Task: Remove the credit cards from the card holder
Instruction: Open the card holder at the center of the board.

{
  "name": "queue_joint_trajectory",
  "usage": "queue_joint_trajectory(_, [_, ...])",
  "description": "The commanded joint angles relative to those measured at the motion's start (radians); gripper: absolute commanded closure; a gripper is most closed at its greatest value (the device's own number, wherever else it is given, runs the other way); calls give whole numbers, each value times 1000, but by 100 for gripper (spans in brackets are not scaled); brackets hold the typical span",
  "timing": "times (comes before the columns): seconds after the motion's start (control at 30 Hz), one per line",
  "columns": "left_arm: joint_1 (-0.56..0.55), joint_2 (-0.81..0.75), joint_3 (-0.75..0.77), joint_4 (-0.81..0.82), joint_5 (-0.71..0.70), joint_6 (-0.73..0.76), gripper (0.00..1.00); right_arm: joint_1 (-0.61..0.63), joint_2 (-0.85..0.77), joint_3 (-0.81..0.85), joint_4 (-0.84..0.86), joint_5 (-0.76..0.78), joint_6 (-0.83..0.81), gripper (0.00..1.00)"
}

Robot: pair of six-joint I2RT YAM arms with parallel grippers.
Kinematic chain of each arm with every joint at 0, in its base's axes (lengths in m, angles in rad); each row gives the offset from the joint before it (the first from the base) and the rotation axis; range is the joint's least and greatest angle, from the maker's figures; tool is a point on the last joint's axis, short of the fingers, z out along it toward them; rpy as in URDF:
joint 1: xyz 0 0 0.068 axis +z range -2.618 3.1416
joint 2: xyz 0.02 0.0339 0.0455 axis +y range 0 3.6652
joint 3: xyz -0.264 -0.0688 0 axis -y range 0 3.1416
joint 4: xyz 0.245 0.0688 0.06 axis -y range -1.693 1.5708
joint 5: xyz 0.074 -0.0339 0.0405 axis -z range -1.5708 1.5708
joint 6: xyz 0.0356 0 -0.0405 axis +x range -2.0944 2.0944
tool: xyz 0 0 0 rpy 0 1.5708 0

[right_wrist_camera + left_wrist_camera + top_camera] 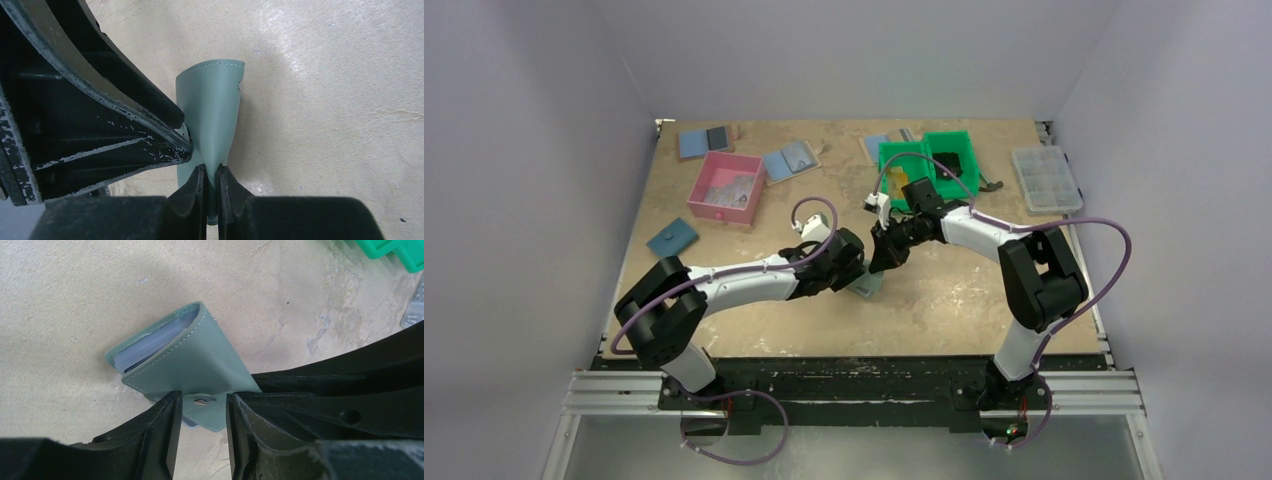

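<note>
1. Mid-surface, somewhat closer to the near edge than the far one, the card holder (868, 288) sits tilted between the two end effectors. It appears to be propped partly off the surface (75, 290).
2. The right end effector (211, 169) is clamped tight on the thin edge of one grey-green cover. The left end effector (201, 399) stands part-way closed, with the snap tab (202, 412) filling the gap between its fingers. Whether it actually presses the tab cannot be told.
3. The holder looks light and soft: the pinched cover bows instead of standing flat. Its smooth skin could well slip. The cover edges or the tab seem the best places to hold it, leaving the pocket mouths clear.
4. Outside it is dull grey-green with pale stitching and a metal snap stud. Pale blue layers show at the slightly parted edge. No credit cards are visible inside it from these views.
5. Toward the far edge, a green bin (902, 150) sits right of centre, holding a small orange item (897, 180) too small to identify. A pink tray (696, 187) sits left of centre.
</note>
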Motion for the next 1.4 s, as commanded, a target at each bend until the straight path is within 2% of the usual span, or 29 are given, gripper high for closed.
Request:
queue_joint_trajectory(0.0, [7,12,64,-36,-8,-21,60,12,-49,-2,26,-22,-15,92])
queue_joint_trajectory(0.17, [9,24,68,-66,-7,-54,60,14,-49,-1,24,-22,-19,92])
queue_joint_trajectory(0.5, [35,127,162,-186,79,-1,77,15,-50,-2,22,-12,-24,91])
queue_joint_trajectory(0.7, [35,152,191,-200,119,37,99,16,-50,-4,25,8,-28,92])
queue_joint_trajectory(1.1, [35,60,91,-124,147,74,100,16,-50,-4,46,49,-19,92])
queue_joint_trajectory(1.37, [35,9,12,-110,158,171,100,11,-46,-2,46,79,-19,91])
